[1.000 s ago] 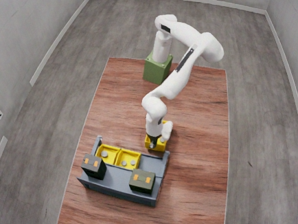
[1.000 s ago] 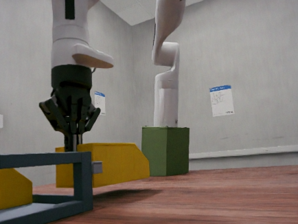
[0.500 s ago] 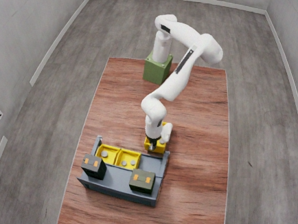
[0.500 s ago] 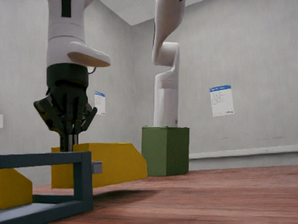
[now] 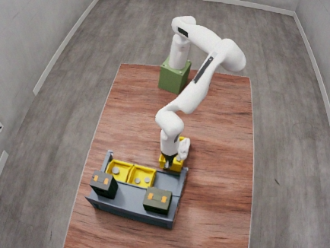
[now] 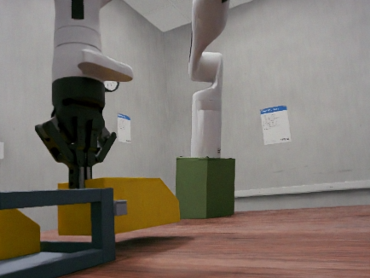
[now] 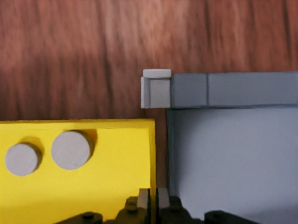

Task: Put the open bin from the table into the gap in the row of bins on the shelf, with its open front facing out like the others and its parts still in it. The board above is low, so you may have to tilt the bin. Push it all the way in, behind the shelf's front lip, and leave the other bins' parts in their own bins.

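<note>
Wrist view: yellow bin (image 5: 176,166) (image 6: 141,205) (image 7: 105,187) holds two grey discs (image 5: 179,159) (image 7: 72,150).

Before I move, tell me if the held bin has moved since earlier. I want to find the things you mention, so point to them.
Yes: in the exterior view, the held bin (image 5: 176,165) (image 6: 142,205) (image 7: 110,172) shifted slightly left against the green block (image 5: 172,81) (image 6: 192,188).
</note>
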{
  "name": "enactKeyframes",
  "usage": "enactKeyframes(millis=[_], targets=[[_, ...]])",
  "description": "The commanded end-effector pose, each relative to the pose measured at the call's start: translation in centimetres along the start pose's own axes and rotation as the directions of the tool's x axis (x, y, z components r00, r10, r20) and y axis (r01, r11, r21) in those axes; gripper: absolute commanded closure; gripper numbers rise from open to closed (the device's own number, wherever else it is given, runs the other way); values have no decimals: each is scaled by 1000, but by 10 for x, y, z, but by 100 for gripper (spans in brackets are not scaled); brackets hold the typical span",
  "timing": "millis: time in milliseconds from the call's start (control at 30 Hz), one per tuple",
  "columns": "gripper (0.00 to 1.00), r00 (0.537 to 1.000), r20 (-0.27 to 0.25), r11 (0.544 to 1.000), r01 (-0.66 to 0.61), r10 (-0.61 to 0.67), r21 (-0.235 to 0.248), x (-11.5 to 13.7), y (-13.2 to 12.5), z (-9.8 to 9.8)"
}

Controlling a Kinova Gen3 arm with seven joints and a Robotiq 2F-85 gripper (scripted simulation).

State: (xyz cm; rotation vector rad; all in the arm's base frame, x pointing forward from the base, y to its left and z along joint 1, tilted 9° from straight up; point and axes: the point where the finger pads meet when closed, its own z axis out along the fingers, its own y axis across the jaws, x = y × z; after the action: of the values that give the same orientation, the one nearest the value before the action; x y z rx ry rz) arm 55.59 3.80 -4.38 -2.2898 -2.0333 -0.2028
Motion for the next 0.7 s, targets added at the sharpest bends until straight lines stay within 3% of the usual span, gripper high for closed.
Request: enactKeyframes(millis=[0, 667], targets=[[90, 1000, -1, 1000, 0, 0, -2, 0, 1, -1], [90, 1000, -1, 1000, 0, 0, -2, 0, 11, -1]])
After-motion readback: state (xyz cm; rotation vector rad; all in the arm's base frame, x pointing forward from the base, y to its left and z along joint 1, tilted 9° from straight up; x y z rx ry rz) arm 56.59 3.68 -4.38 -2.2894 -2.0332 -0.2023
